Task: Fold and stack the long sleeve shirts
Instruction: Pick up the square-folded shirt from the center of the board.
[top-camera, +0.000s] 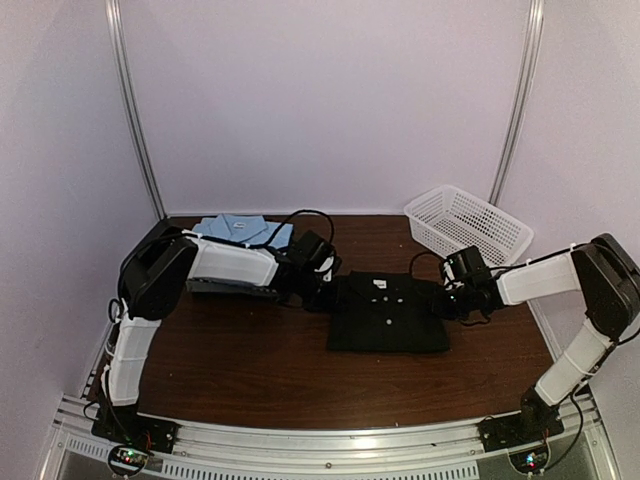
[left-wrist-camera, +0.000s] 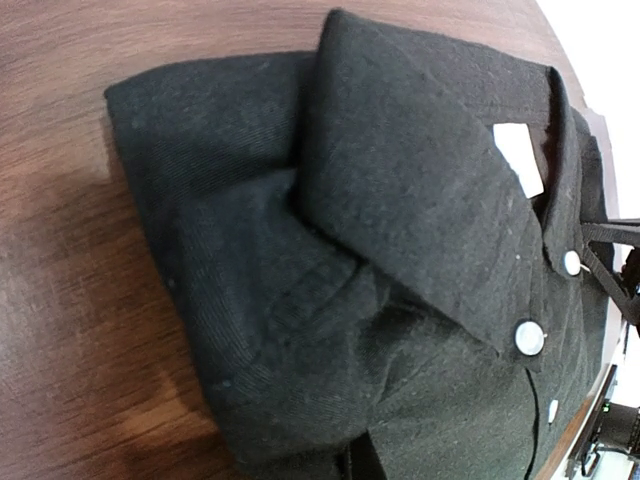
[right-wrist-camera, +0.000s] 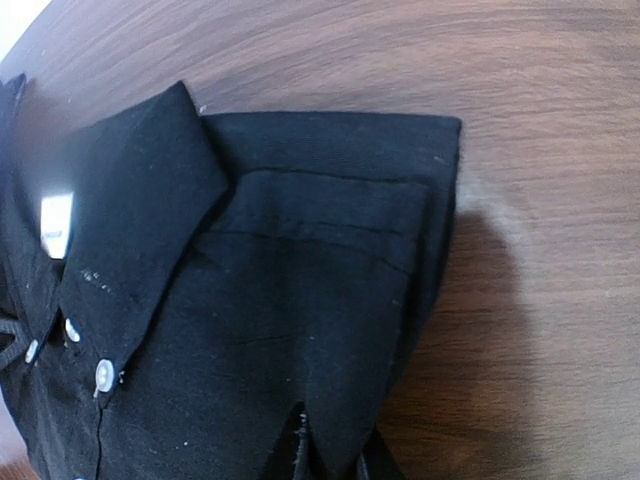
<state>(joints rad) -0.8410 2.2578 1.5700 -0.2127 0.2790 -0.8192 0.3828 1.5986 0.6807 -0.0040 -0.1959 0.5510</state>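
- Black shirt (top-camera: 388, 318) lies folded in the middle of the table (top-camera: 250, 380), front up, flat on the wood.
- Light blue shirt (top-camera: 240, 229) sits far-left, well apart from it. White basket (top-camera: 468, 225) is at the far-right corner, no part in this step.
- Left gripper (top-camera: 324, 288) is at the shirt's left edge, fingers pressed together on the folded fabric.
- Right gripper (top-camera: 458, 298) is at the right edge. The wrist view shows its fingertips close together with cloth between them, so it reads as a pinch on that edge.
- Step in hand, as I judge it: lifting the folded packet by both sides to carry it to the stack.
- To do it well: raise both sides together and level. Keep the grippers the same distance apart, since pulling outward would open the folds and closing in would let the middle sag. Check that each pinch holds every layer, not just the top one.
- Heading: collar (left-wrist-camera: 430, 170) points to the far side of the table, hem to the near side. The line of buttons (left-wrist-camera: 528, 338) runs near-to-far.
- Long axis: the packet looks somewhat wider than deep, so it runs left-right, gripper to gripper, across the button line.
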